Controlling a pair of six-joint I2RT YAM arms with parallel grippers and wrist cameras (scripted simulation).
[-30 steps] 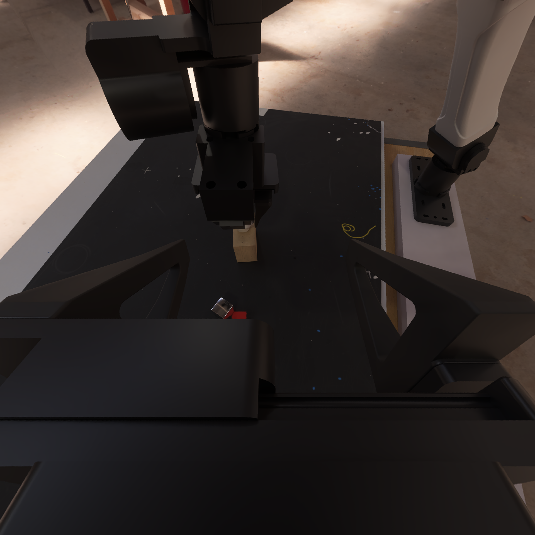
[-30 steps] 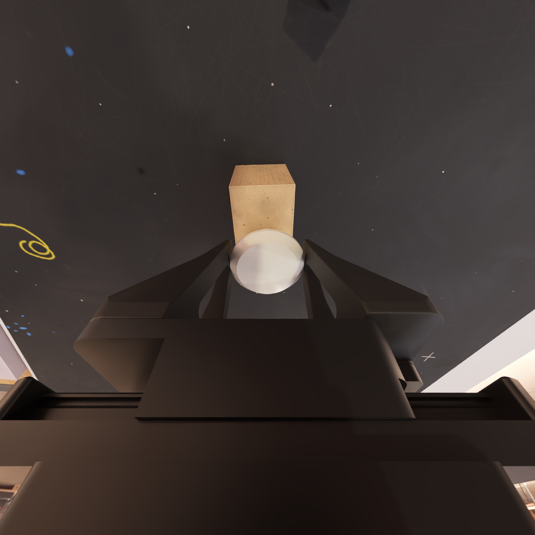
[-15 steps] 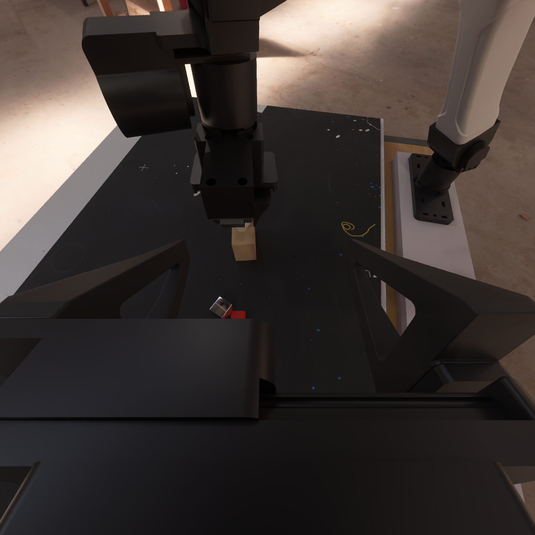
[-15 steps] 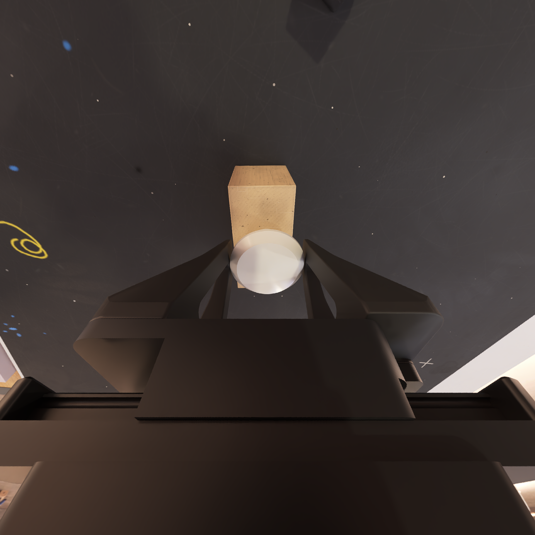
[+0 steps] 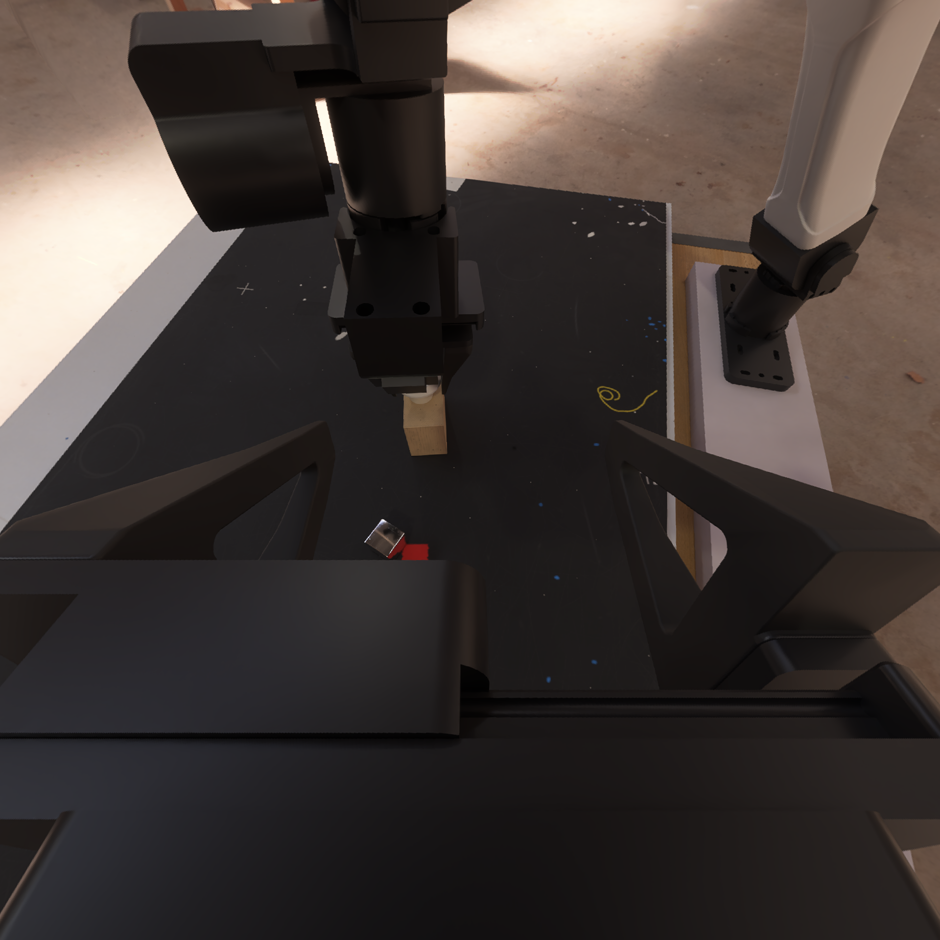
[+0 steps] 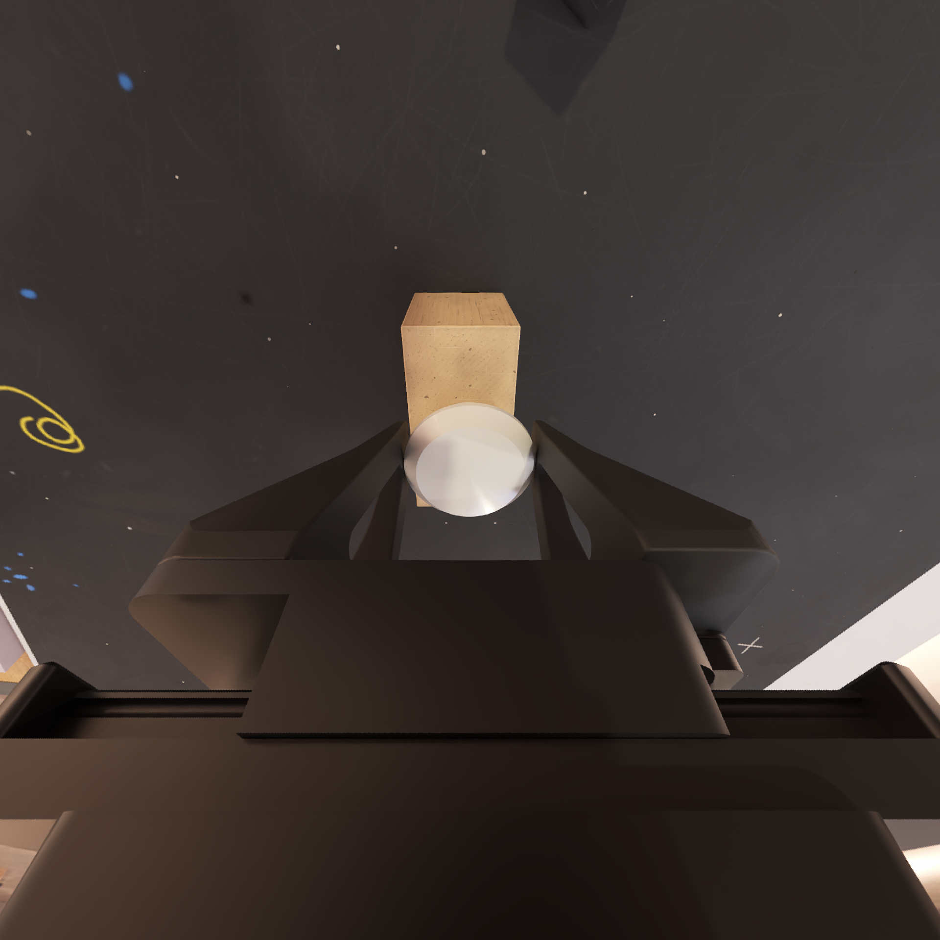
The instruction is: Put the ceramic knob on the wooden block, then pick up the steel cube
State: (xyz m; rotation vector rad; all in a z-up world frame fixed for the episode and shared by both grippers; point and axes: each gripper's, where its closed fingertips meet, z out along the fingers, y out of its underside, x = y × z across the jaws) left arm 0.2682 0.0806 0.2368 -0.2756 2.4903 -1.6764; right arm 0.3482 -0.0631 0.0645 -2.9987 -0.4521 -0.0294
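Placement is nearly made, I judge: my right hand [image 6: 469,460] is clamped on the ceramic knob [image 6: 468,458], just over the top of the wooden block [image 6: 460,356] on the bench [image 5: 534,315]; contact I cannot tell. Release comes next. My left hand [image 5: 470,508] hangs apart, empty. Its steel cube [image 5: 384,537] waits untouched beside a red piece [image 5: 416,551]. No containers show.

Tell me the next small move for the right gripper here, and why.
Probably open the right gripper and let go. It is shut on the knob, which in the left wrist view sits right at the top of the block, seemingly touching or nearly so. A slight further lowering may be needed first. The cube lies untouched by the open left gripper.
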